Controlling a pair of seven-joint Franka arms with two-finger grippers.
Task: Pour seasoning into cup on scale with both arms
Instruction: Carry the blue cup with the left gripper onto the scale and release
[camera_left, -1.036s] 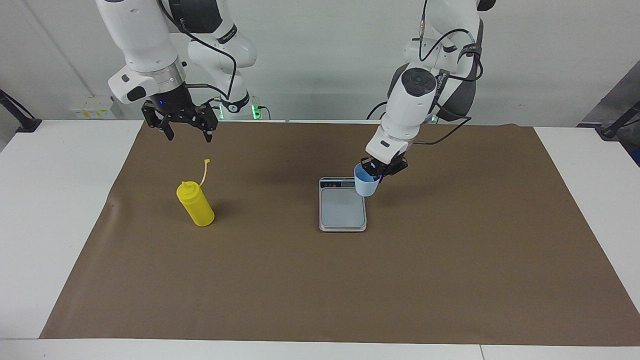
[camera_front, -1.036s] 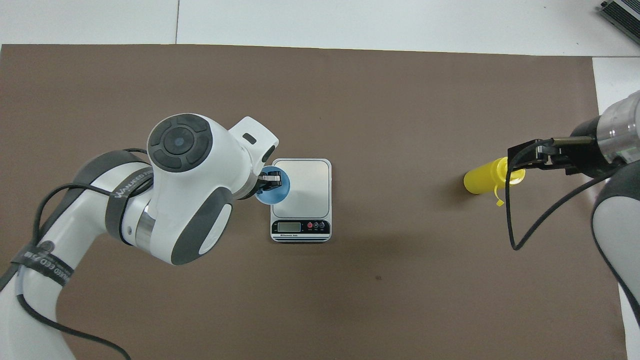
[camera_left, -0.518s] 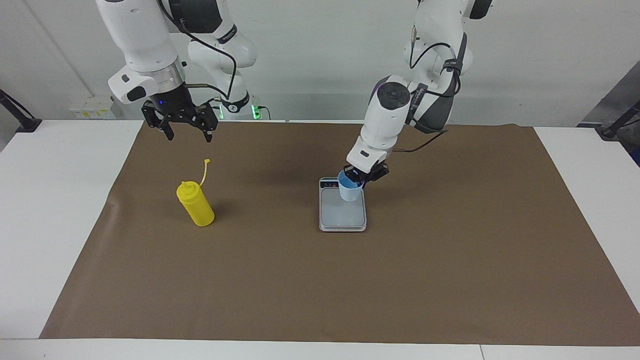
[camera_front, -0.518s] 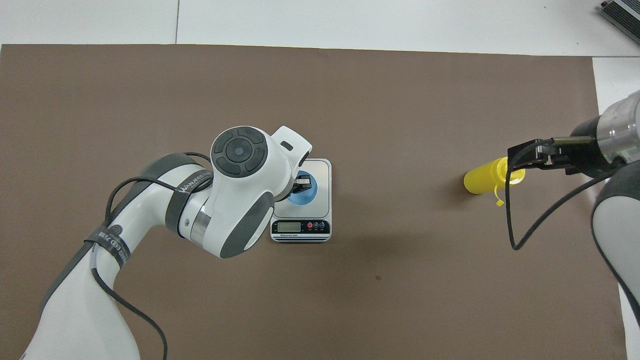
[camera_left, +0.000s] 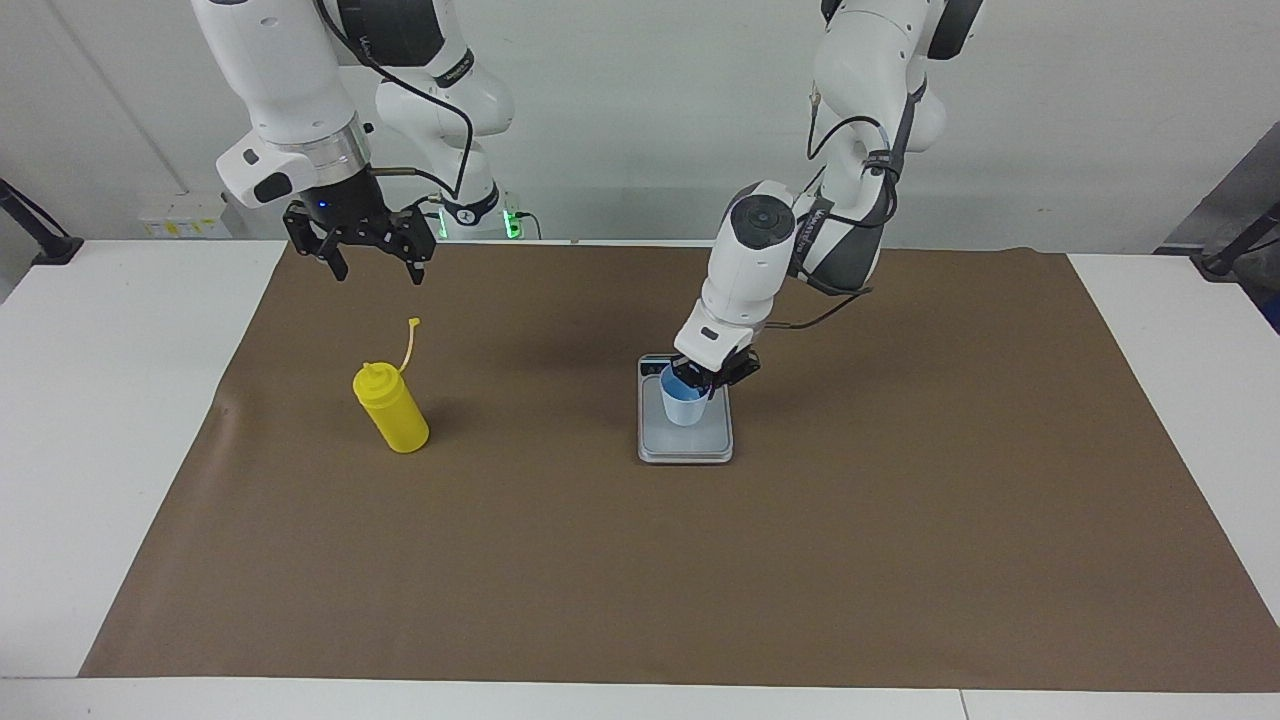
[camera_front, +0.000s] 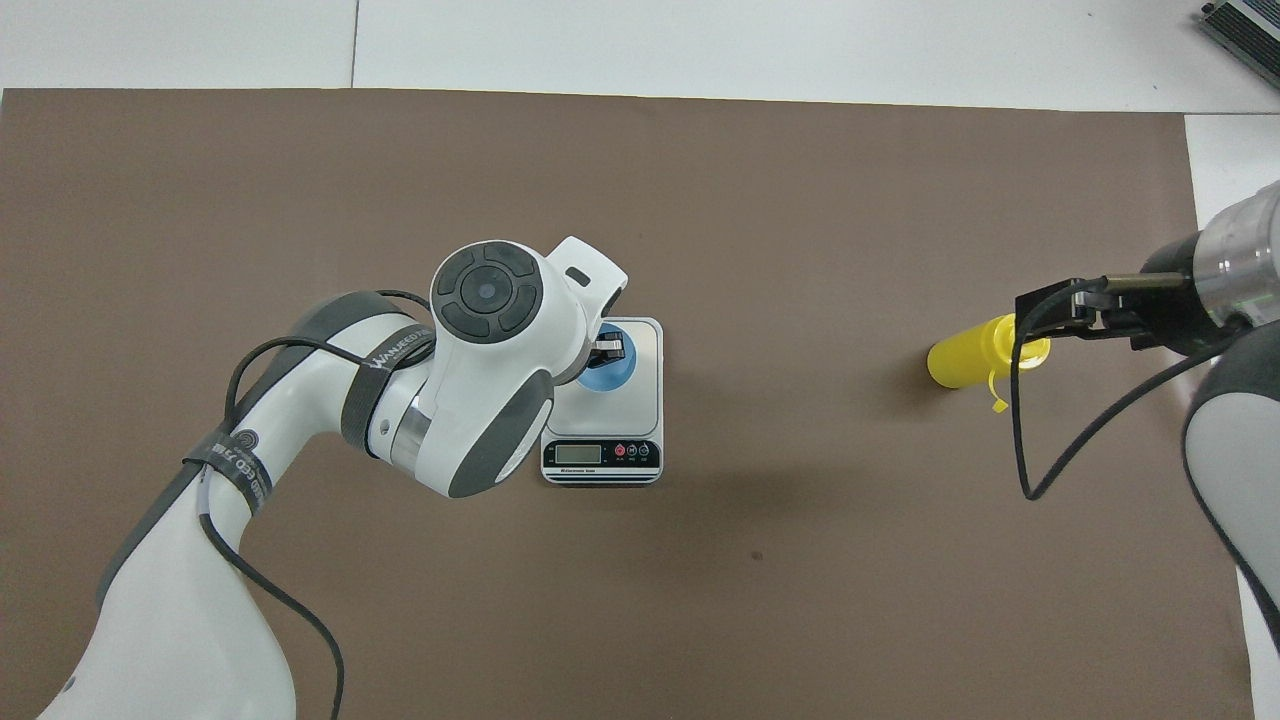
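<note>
The light-blue cup (camera_left: 684, 407) (camera_front: 604, 368) is upright at the middle of the scale (camera_left: 702, 446) (camera_front: 641, 344). My left gripper (camera_left: 701, 379) (camera_front: 606, 349) is shut on its rim, one finger inside. I cannot tell whether the cup's base touches the weighing plate. The yellow seasoning bottle (camera_left: 392, 410) (camera_front: 962, 361) stands on the brown mat toward the right arm's end, with its cap strap sticking up. My right gripper (camera_left: 380, 272) (camera_front: 1040, 305) waits open and empty, high over the mat by the bottle's top.
A brown mat (camera_left: 640, 580) covers most of the white table. The scale's dark display strip (camera_front: 601, 454) faces the robots. The left arm's wrist (camera_front: 480, 380) hangs over the mat beside the scale and hides part of the plate.
My left arm has carried the cup from the scale's edge to over the middle of the plate and lowered it. The right arm and the bottle have not moved.
</note>
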